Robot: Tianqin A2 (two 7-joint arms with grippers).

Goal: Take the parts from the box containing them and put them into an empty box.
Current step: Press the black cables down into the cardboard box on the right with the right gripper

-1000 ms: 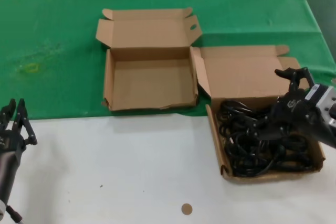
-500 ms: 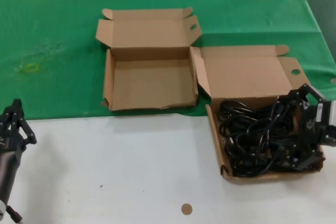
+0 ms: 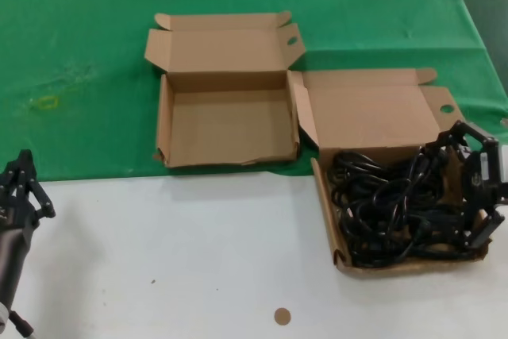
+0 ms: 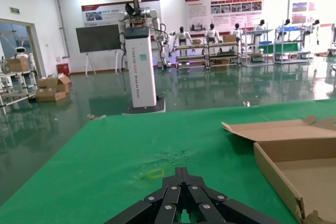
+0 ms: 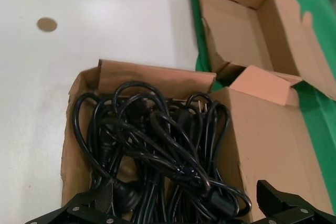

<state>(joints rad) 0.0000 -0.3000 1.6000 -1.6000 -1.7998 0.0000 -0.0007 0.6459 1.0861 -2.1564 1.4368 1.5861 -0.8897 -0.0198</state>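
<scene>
The right gripper [image 3: 475, 196] is partly cut off at the head view's edge, so its body is hard to make out. Its fingers [image 5: 283, 204] are spread wide over the tangled power cords [image 3: 389, 208], pinching nothing; the cords fill the deep-lidded cardboard box [image 3: 373, 109] between and below them. The empty box [image 3: 226, 129] sits close by on the green cloth [image 3: 79, 61]. The left gripper [image 3: 22, 188] hovers over the white tabletop [image 3: 182, 260], fingers [image 4: 173, 200] pressed together.
</scene>
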